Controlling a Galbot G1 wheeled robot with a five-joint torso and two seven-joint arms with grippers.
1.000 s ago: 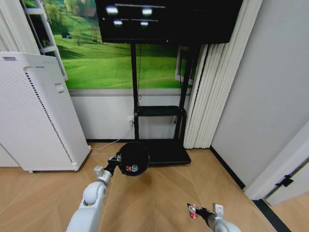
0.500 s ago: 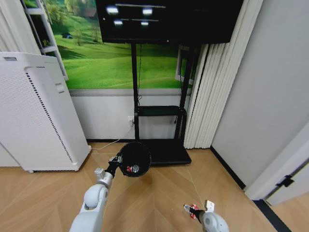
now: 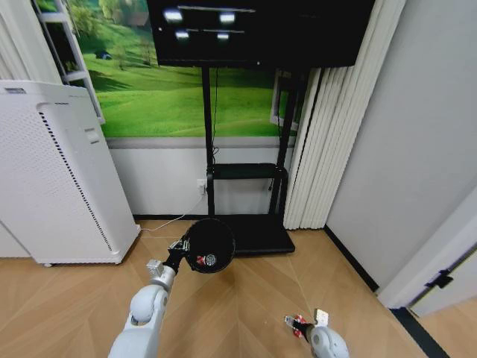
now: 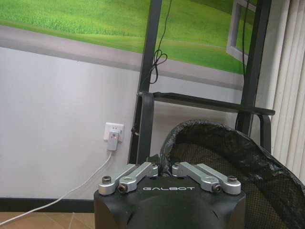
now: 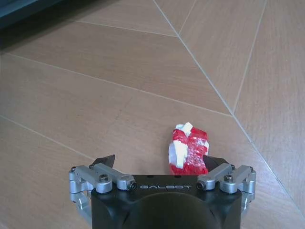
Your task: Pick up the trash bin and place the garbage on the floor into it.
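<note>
Lying between the right gripper's point(image 5: 159, 164) wide-spread fingers, the red-and-white wrapper point(image 5: 188, 149) is partly hidden; left gripper point(image 4: 164, 168) clamps the trash bin's point(image 4: 224, 157) rim.

The trash bin point(image 4: 224, 162) is cut off at the frame's edge.

Bright, even indoor light across my feeds.
On the head camera I see ceiling lamps glaring as white patches in the dark screen point(image 3: 261, 30), straight lines bowing outward away from it, and a soft shadow on the floor point(image 3: 246, 298) below it; wrist feeds look sharp.
</note>
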